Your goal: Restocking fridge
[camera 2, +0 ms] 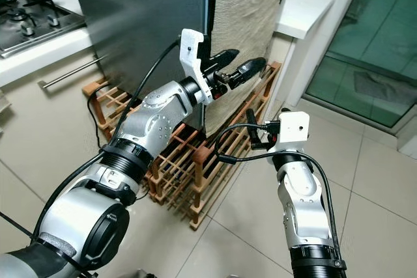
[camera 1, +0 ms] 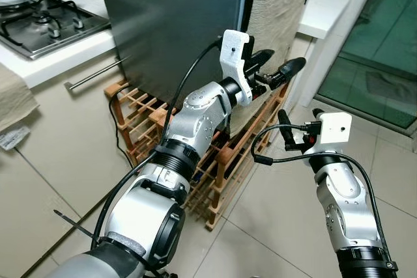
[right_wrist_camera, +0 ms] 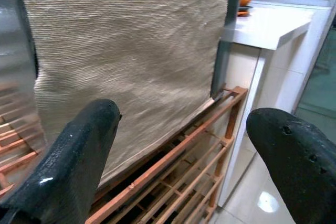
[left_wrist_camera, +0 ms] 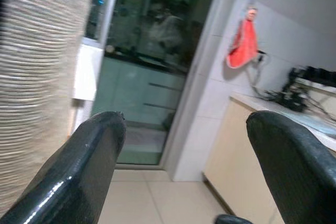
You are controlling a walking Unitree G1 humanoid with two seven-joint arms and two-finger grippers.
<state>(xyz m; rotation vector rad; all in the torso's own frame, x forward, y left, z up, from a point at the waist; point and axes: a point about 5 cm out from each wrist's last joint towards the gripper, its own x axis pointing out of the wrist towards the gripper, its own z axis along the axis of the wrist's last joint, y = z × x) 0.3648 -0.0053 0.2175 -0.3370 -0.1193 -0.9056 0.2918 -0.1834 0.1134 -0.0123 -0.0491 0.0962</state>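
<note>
Steel fridge [camera 1: 171, 24] edge beside splayed left pincer [camera 1: 277, 64].

L gripper [camera 1: 277, 68] raised, fingers apart, R gripper [camera 1: 293, 124] lower, spread

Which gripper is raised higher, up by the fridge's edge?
The left gripper, raised beside the dark fridge and beige cloth; the right gripper sits lower, over the floor beside the wooden rack.

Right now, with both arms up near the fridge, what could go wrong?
The left gripper, open and empty, sits close to the beige cloth hanging beside the fridge; a finger might snag it. The wooden rack stands under the left arm and beside the right one, so the right gripper, open, could knock it if lowered.
</note>
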